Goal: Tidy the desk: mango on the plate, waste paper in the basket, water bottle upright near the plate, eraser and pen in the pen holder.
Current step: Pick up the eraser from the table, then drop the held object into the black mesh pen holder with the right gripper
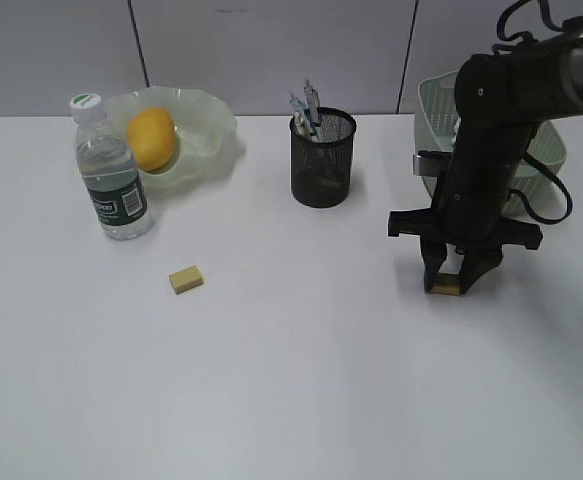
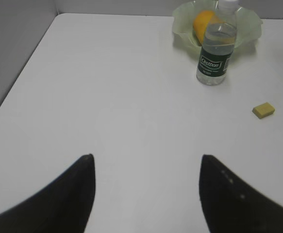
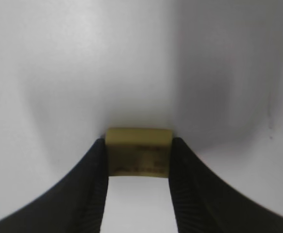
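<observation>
L gripper (image 2: 146, 194) wide open, nothing in it, above desk (image 1: 291, 380) left side. Water bottle (image 1: 109, 170) upright by plate (image 1: 206, 125) w/ mango (image 1: 151, 138), back-left. Eraser (image 1: 186, 279) loose mid-left. Pen holder (image 1: 323, 158) w/ pens, back-centre. R gripper (image 1: 459, 277) pinching 2nd eraser (image 3: 139, 151) on desk, in front of basket (image 1: 441, 110).

Looking like an office: grey partition panels (image 1: 271, 50) backing a plain white tabletop (image 1: 291, 380), pens standing in a mesh pen holder (image 1: 322, 160).
</observation>
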Controlling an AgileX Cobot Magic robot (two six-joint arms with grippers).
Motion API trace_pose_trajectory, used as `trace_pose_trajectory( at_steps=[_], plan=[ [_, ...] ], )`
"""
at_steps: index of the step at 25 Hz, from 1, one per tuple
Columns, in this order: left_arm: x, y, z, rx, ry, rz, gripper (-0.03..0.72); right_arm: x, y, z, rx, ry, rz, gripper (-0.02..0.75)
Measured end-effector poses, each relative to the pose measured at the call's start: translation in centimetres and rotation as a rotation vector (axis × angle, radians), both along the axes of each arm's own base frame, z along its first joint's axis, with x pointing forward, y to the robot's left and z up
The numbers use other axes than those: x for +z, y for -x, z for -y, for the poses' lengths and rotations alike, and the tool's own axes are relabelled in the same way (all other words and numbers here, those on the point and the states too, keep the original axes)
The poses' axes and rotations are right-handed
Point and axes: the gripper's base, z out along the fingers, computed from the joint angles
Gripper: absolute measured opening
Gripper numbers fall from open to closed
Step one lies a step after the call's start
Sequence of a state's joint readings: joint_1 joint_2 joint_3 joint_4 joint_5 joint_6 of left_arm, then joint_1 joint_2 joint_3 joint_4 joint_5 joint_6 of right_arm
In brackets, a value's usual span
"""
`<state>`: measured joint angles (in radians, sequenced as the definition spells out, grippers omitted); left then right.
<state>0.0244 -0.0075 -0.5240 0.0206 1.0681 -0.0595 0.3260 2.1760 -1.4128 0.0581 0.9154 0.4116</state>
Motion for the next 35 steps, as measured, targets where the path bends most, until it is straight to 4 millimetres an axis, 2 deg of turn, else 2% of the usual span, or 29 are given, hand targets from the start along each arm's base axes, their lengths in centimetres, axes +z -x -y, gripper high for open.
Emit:
trace_pose_trajectory(
  at_steps=[7, 19, 25, 35],
  plan=[
    [0.0, 0.0, 0.0, 0.000, 0.000, 0.000, 0.508, 1.0, -0.4, -0.2, 0.009, 0.004, -0.019, 0.311],
    [0.0, 0.0, 0.0, 0.000, 0.000, 0.000, 0.508, 5.3, -2.0, -1.3, 0.118, -0.016, -0.043, 0.311],
    [0.0, 0.0, 0.0, 0.000, 0.000, 0.000, 0.508, 8.6, -3.2, -3.8, 0.211, -0.061, 0.068, 0.310],
    [0.0, 0.0, 0.0, 0.000, 0.000, 0.000, 0.505, 16.3, -6.3, -5.5, 0.239, -0.188, 0.386, 0.310]
  ],
)
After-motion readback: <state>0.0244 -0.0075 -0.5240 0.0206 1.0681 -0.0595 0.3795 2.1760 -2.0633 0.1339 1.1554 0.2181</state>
